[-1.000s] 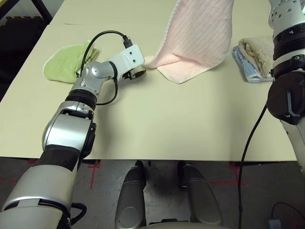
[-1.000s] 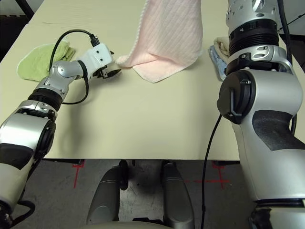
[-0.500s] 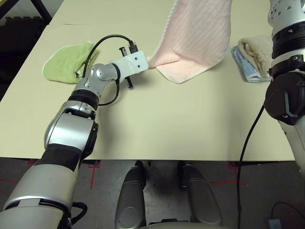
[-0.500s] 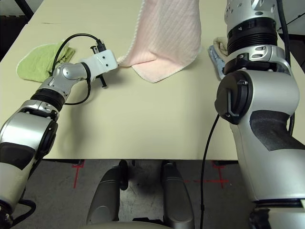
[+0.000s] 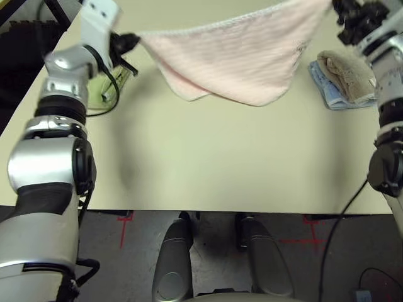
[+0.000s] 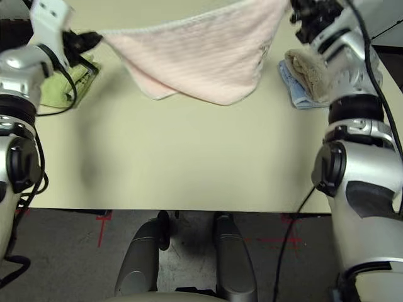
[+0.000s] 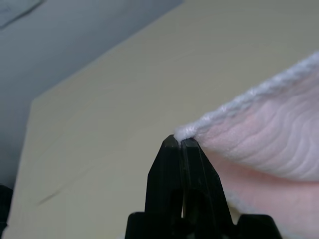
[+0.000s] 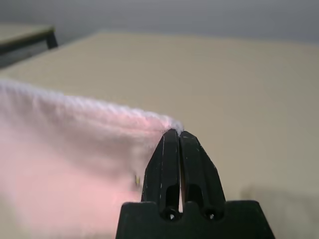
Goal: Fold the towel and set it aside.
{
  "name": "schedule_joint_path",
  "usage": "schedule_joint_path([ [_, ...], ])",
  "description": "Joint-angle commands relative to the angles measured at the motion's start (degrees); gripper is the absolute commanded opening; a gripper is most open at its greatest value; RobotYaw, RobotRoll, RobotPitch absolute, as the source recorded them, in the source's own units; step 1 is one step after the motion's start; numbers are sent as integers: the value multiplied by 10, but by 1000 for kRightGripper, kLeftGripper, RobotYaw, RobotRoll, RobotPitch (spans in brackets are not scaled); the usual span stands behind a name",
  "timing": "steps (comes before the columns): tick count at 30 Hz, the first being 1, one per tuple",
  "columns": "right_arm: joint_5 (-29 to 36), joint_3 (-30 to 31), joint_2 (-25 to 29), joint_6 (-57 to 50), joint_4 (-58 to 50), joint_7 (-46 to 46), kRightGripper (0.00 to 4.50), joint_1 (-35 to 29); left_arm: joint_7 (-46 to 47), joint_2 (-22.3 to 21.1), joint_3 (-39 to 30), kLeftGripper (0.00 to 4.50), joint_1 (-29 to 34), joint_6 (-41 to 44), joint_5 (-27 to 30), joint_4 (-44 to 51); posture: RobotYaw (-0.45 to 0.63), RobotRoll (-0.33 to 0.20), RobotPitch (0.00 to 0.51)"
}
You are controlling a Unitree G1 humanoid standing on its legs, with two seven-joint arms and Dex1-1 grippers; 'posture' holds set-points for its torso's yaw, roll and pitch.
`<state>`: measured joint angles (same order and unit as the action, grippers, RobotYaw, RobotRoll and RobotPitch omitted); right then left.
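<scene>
Hanging between both grippers, the towel sagged above the table; left gripper and right gripper each pinched a corner.

left gripper pinched closed, right gripper likewise, arms spread

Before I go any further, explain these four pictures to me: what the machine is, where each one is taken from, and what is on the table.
This is a humanoid robot with two silver arms, each ending in a hand of two black fingers. Two pictures look down from its head at a beige table. The other two come from cameras on its wrists, looking along each hand's fingers. The left hand and the right hand are each shut on a corner of the pale pink towel, which hangs stretched between them above the table. On the table lie a lime-green cloth on the robot's left and a beige towel stacked on a light-blue towel on its right.
</scene>
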<state>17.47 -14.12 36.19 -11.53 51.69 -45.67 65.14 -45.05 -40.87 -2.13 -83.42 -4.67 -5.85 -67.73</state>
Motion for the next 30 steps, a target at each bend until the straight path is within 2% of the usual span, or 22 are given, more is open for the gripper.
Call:
schedule_joint_path([
  [1,48,-18,52,-120,-35,-82,0,-4,-84,-36,17,39,-15,49,-5,8,13,0,254],
  [4,71,-24,78,-175,-36,-124,0,6,-142,-43,15,39,-22,92,10,12,10,0,258],
  [7,93,-41,107,-235,-1,-148,0,50,-199,-51,1,39,-37,172,30,8,3,0,265],
  [11,77,1,141,-322,41,-235,0,90,-278,-69,5,39,-47,266,39,-2,0,0,277],
  [13,40,35,141,-295,58,-249,0,98,-272,-73,8,39,-47,274,34,-12,1,0,281],
  [14,16,51,137,-258,67,-241,0,98,-253,-74,10,39,-43,265,28,-18,0,0,284],
  [16,-26,59,113,-132,97,-158,0,102,-176,-66,7,39,-39,226,18,-30,-2,0,285],
  [19,-73,55,76,63,139,-11,0,117,50,-47,3,39,-36,97,-8,-44,1,0,285],
  [22,-64,11,39,238,163,106,0,156,213,-29,-8,39,-60,-24,-18,-53,-3,0,288],
  [26,-40,-27,29,326,178,131,0,185,267,-10,-47,39,-94,-147,16,-54,-5,0,292],
  [28,-37,-38,34,333,185,126,0,186,240,-5,-67,39,-92,-174,37,-55,-8,0,293],
  [30,-40,-37,41,318,190,101,0,173,172,-2,-76,39,-75,-153,53,-60,-9,0,295],
])
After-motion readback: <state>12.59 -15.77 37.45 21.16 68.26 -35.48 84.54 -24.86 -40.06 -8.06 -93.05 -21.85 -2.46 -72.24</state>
